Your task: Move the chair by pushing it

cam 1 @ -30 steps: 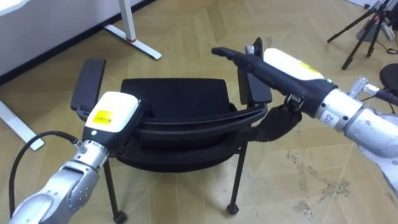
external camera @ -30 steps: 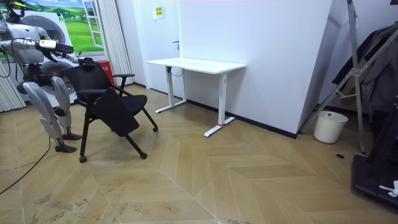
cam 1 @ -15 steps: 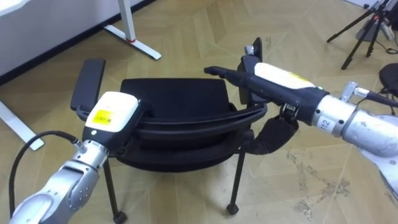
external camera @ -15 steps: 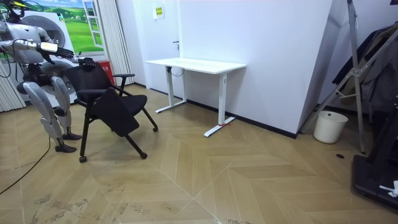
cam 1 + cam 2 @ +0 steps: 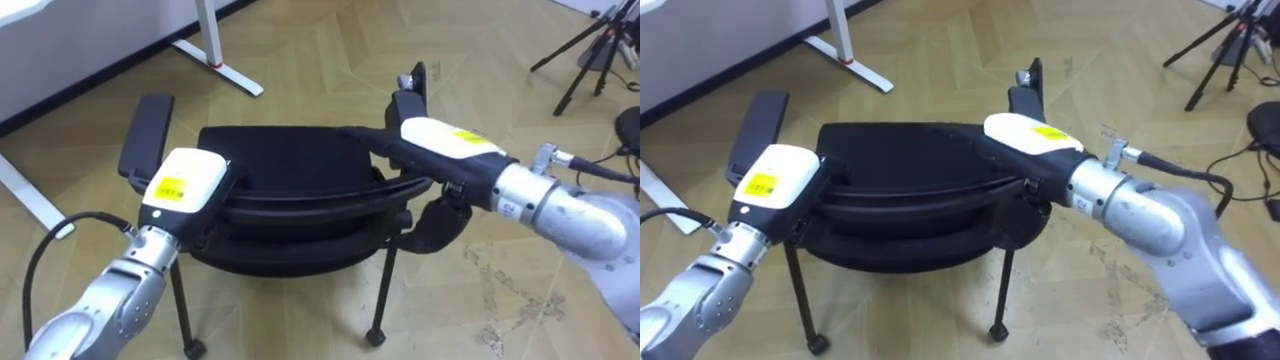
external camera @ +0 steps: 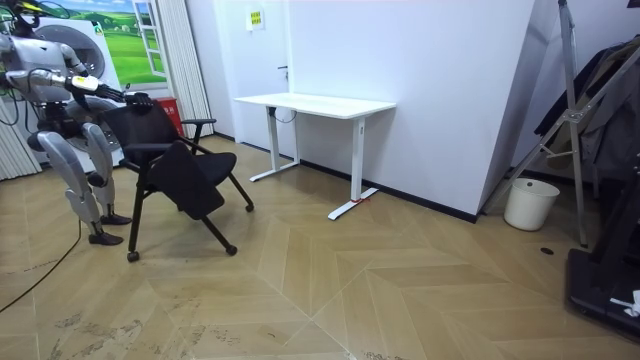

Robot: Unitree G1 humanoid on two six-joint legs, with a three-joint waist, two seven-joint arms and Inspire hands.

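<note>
While standing behind chair (image 5: 280,160) on open floor (image 5: 480,60), brings right robot hand (image 5: 430,142) wide open, straight-fingered, to backrest top; sets left robot hand (image 5: 182,180) at backrest, open or closed can't tell. Looks barely started; whole push left.

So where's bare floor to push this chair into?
Bare floor spreads from the chair toward the bucket, in front of the desk. Crowded: the backrest, under the left robot hand and right robot hand, and around the stand beyond the bucket.
</note>
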